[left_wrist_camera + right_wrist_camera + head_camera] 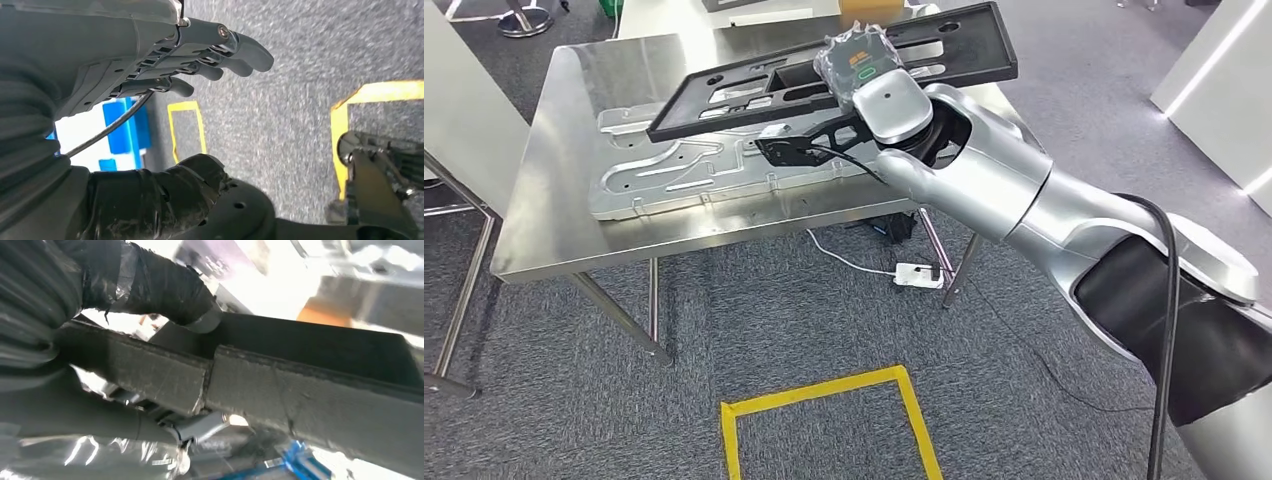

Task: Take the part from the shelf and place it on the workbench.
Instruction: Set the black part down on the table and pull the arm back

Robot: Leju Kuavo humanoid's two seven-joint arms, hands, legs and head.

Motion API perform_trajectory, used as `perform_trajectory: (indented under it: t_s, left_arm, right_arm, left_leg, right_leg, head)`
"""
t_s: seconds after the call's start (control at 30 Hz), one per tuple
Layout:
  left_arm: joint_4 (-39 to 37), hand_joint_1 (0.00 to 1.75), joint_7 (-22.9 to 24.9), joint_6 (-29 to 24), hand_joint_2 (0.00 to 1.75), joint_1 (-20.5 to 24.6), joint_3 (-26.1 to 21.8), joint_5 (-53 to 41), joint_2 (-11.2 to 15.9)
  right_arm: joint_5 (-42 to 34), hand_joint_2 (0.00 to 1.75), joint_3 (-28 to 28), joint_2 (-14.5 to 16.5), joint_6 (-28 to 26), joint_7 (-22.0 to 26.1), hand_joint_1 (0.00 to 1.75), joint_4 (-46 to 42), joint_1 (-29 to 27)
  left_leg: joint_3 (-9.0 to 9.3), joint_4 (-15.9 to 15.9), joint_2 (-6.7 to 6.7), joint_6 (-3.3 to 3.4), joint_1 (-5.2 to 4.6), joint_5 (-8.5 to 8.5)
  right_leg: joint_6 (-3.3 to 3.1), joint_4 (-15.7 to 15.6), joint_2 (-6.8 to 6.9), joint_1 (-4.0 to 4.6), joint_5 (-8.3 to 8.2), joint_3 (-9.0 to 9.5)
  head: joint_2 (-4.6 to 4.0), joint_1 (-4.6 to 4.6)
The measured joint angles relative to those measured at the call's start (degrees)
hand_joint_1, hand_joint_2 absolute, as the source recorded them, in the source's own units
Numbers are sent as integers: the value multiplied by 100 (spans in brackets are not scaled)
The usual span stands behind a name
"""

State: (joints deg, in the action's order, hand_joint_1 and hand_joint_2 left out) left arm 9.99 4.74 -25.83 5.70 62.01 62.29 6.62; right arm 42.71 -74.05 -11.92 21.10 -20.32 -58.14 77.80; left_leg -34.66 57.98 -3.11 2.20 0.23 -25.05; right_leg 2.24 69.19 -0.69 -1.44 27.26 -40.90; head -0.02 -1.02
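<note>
Up at the top centre of the head view, the right arm reaches from the lower right, and the right hand (pixel 856 62) grips the long black part (pixel 724 88), its fingers (pixel 165 290) wrapped over the part's edge in the right wrist view. Held tilted, the part sits over the steel worktop (pixel 554 160), above a silver panel (pixel 654 180) lying there, with bare metal toward the worktop's left edge. Meanwhile the left hand (pixel 200 55) hangs over grey carpet, fingers loosely extended, holding nothing.
</note>
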Motion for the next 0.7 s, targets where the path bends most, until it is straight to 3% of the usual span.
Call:
perform_trajectory:
  t_s: [0.07, 0.13, 0.2, 0.27, 0.3, 0.37, 0.43, 0.5, 0.57, 0.63, 0.7]
  left_arm:
    - [0, 0, 0, 0, 175, 0, 0, 1, -14]
    - [1, 0, -2, -1, 175, 7, 0, 1, -21]
    - [0, 0, -3, -4, 175, 2, 1, -1, -19]
    - [-2, 0, -2, -4, 175, -14, 3, 4, -24]
    - [-2, 0, -2, -5, 175, -16, 5, 3, -27]
    - [-2, 0, 2, -5, 175, -6, 7, -1, -35]
    - [-2, 0, 8, -7, 175, 0, 7, -5, -37]
    - [-2, 0, 17, -9, 175, -4, 7, -5, -35]
    - [-2, 0, 24, -7, 175, -5, 8, -4, -35]
    - [-2, 0, 24, -4, 175, 7, 9, -3, -36]
    - [-2, 0, 20, 0, 175, 14, 10, -4, -36]
  right_arm:
    - [2, 175, 0, -17, -1, -2, 175, -2, 6]
    - [4, 175, -1, -29, -1, -2, 175, -6, -6]
    - [4, 175, -1, -29, -2, 0, 175, -14, -9]
    - [-3, 175, -1, -30, -9, -1, 175, -20, 3]
    - [-12, 175, 0, -31, -10, -2, 175, -25, 7]
    - [-31, 175, 0, -32, -2, -3, 175, -29, 3]
    - [-43, 175, 0, -33, 10, -3, 175, -31, -13]
    - [-46, 175, 0, -34, 24, -3, 175, -33, -18]
    - [-46, 175, 0, -38, 35, -3, 175, -43, -4]
    - [-49, 175, 0, -47, 44, -3, 175, -61, 14]
    - [-51, 175, 0, -56, 43, -1, 175, -74, 18]
  left_leg:
    - [-23, 98, -94, -48, -4, -81]
    - [-78, 142, -179, -108, 17, -110]
    - [-105, 125, -251, -168, 48, -113]
    - [-173, 273, -107, -235, 43, -193]
    - [-291, 505, 21, -270, 47, -287]
    - [-681, 1197, 225, -334, 72, -480]
    - [-979, 1567, 276, -363, 96, -438]
    - [-873, 1131, 288, -357, 105, -22]
    - [-560, 409, 306, -327, 83, 345]
    - [-392, 75, 320, -273, 44, 358]
    - [-358, 20, 311, -201, 31, 289]
  right_leg:
    - [-28, -626, -180, -20, -281, 256]
    - [-62, -845, -284, -7, -266, 364]
    - [-108, -906, -203, 0, -255, 404]
    - [-165, -988, -123, -31, -248, 498]
    - [-187, -1022, -90, -45, -237, 555]
    - [-211, -1044, -34, -47, -194, 638]
    - [-207, -1041, 4, -55, -134, 708]
    - [-185, -1040, 26, -65, -60, 805]
    - [-138, -1049, 38, -63, 13, 894]
    - [-78, -1066, 44, -45, 49, 916]
    - [-10, -1102, 56, -35, 69, 929]
  head:
    - [0, 10]
    - [0, 17]
    - [0, 12]
    - [0, 35]
    - [0, 46]
    - [0, 71]
    - [0, 73]
    - [0, 72]
    - [0, 75]
    - [0, 80]
    - [0, 80]
